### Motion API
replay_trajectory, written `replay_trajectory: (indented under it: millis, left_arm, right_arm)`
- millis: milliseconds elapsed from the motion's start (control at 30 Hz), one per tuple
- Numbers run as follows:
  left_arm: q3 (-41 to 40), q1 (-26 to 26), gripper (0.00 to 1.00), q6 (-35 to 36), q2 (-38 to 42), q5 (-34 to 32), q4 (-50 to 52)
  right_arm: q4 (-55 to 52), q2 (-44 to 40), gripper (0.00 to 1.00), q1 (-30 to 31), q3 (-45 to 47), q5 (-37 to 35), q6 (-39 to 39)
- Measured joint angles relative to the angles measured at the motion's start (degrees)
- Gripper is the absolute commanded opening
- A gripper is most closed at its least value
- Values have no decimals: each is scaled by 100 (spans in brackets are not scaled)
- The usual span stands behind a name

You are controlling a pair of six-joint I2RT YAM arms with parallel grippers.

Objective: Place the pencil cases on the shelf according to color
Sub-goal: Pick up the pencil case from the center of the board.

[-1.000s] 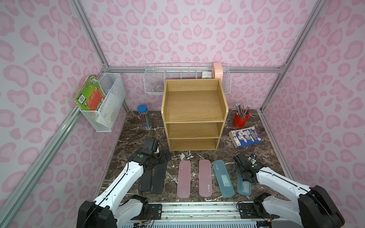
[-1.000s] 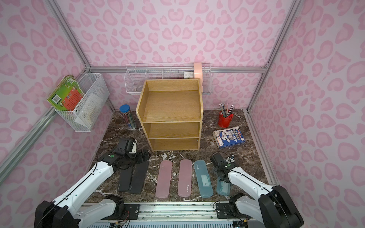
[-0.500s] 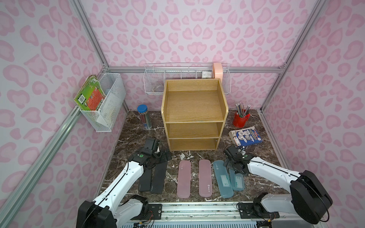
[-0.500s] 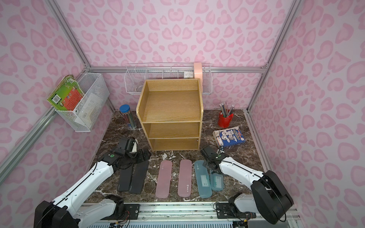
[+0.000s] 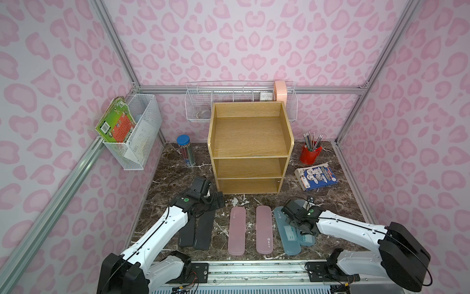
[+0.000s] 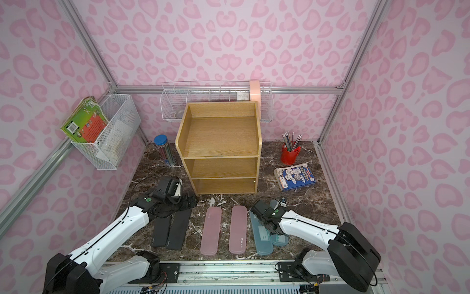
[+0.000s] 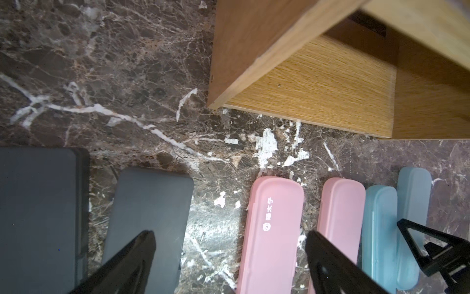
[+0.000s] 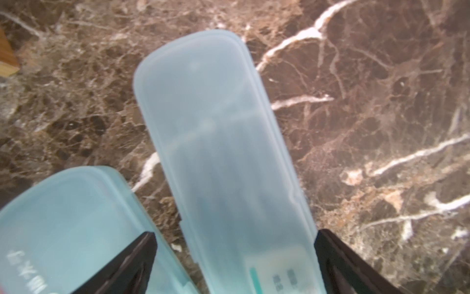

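Note:
Six pencil cases lie in a row on the marble in front of the shelf (image 5: 250, 142): two black (image 5: 188, 234) (image 5: 204, 233), two pink (image 5: 237, 230) (image 5: 264, 229), two light blue (image 5: 286, 234) (image 5: 306, 239). My right gripper (image 8: 234, 254) is open and straddles the right-hand blue case (image 8: 223, 152), one finger over the neighbouring blue case (image 8: 76, 229). My left gripper (image 7: 231, 257) is open and hovers over the bare marble between a black case (image 7: 150, 203) and a pink case (image 7: 274, 216), near the shelf's lower left corner. All three shelf tiers are empty.
A blue-lidded pencil tube (image 5: 187, 150) stands left of the shelf. A red cup of pencils (image 5: 309, 152) and a book (image 5: 316, 177) are on its right. White wire baskets hang on the left wall (image 5: 137, 135) and the back wall (image 5: 239, 104).
My right arm has swung left with its jaws open. The right-hand blue case has shifted left and now lies against the other blue case. The left arm has moved slightly to the right.

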State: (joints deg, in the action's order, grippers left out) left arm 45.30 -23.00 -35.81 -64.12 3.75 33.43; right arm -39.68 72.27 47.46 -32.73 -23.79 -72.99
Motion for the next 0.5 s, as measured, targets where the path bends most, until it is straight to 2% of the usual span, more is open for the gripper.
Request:
replay_trajectory:
  millis: [67,267,500]
  left_arm:
    - [44,-90,97,0,-74,-31,11]
    - [59,-164,97,-11,-105,-223,13]
    - [55,-175,97,-24,-140,-280,17]
  right_arm:
    - [-289,-149,99,-20,170,111,-13]
    - [-229,-402,99,-70,387,190,-35]
    - [348,-656,94,-175,767,282,103]
